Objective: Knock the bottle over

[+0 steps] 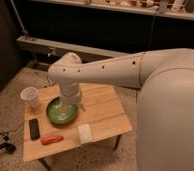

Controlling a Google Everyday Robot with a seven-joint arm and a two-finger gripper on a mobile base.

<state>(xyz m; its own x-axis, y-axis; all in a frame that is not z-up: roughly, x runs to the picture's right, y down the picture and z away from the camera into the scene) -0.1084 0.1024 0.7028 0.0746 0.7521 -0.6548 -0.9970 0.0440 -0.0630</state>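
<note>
Part of the table (106, 122) is hidden by the arm (105, 70), and no bottle can be made out on it. If light and stiff, as is likely, it would best be pushed near its base. The gripper (65, 106) is hung over the bowl (54, 118); it is part open.

One wooden surface (106, 119) carries five loose things: one white cup (30, 96) at the far left, one green bowl (54, 116) near the middle, one flat black object (34, 128) at the near left, one orange-red object (51, 139) (its kind cannot be told) by the near edge, and one white packet (85, 133) just right of it. One arm (105, 70) reaches in from the right, its one tool (65, 106) over the green bowl.
</note>
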